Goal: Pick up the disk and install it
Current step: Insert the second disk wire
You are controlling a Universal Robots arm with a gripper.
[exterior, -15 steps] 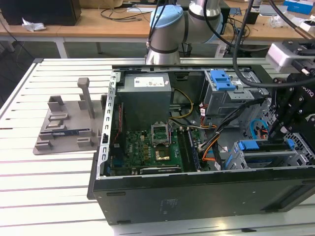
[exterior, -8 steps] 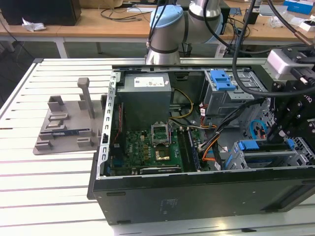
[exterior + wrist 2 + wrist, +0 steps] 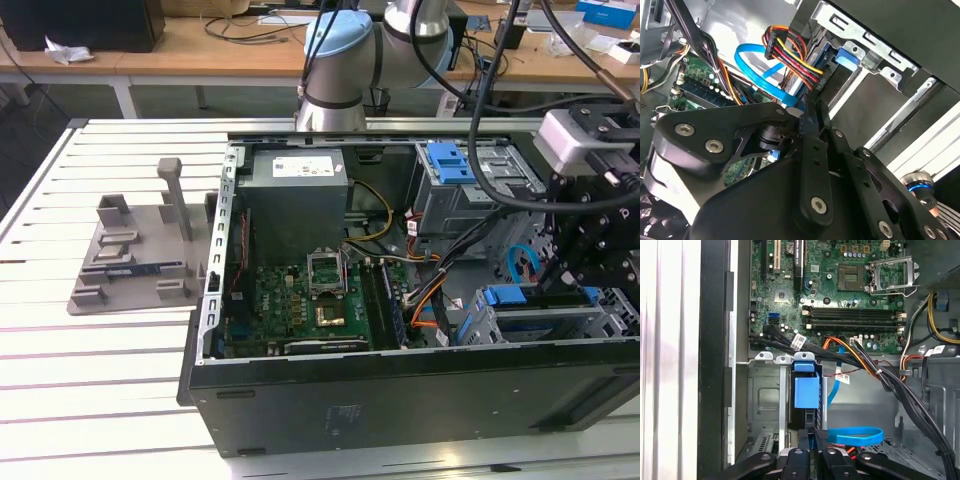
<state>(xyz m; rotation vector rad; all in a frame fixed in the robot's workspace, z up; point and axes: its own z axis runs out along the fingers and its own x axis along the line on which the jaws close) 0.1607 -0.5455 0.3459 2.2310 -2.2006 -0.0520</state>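
Blue-bracketed flat disk (image 3: 806,390) upright in grey metal bay (image 3: 765,400), black tool (image 3: 820,437) adjacent.

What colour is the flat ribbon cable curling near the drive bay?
Bright blue. The flat cable shows best in the first wrist view, looping beside the drive bay.

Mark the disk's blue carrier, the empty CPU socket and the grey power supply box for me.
disk (image 3: 806,392), first wrist view, on the blue carrier tab standing in the drive bay.
CPU socket (image 3: 852,277), first wrist view, on the socket's middle.
power supply box (image 3: 297,205), exterior view, on its grey side face.
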